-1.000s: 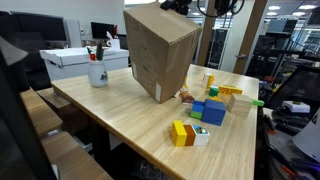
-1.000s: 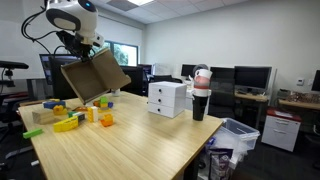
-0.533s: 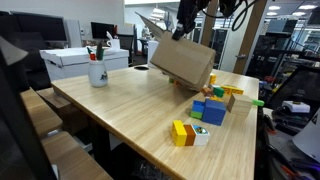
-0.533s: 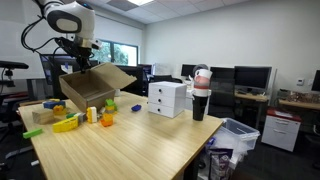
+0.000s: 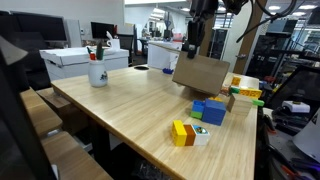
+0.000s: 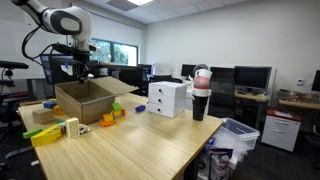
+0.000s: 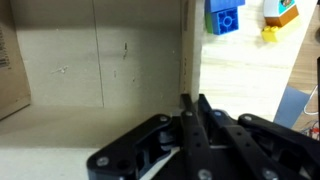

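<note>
Jaws of the gripper (image 7: 190, 100) pinched tight on the rim of the cardboard box (image 5: 203, 75), which hangs slightly tilted just below them over the table (image 5: 120, 115); set-down is not yet done, letting go needs it resting flat

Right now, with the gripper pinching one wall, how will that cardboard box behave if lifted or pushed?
The cardboard box shows no contents in the wrist view, so it is probably light. Pinched by one thin wall in the gripper, it may flex and tilt. Pushed, its flat base should slide, not roll.
</note>
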`<state>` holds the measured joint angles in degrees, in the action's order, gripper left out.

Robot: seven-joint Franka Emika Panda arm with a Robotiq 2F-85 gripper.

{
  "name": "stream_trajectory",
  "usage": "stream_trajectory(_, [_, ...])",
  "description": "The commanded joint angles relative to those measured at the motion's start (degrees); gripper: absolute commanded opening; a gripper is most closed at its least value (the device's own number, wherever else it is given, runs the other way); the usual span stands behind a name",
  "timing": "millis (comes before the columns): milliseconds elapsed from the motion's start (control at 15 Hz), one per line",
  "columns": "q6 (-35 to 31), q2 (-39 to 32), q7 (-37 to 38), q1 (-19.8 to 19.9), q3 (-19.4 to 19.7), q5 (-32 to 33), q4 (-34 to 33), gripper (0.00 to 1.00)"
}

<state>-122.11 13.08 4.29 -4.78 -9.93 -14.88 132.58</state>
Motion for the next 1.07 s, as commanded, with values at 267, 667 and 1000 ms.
stream_trajectory(267, [0.87, -1.55, 3.46, -3.02, 0.25, -1.25, -3.82, 0.04])
stream_trajectory(667, [-5.64, -2.51, 1.73, -4.69, 0.03, -3.46, -5.04, 0.04])
stream_trajectory(1000, [-11.15, -4.8, 2.24, -5.93, -0.51, -3.07, -7.09, 0.04])
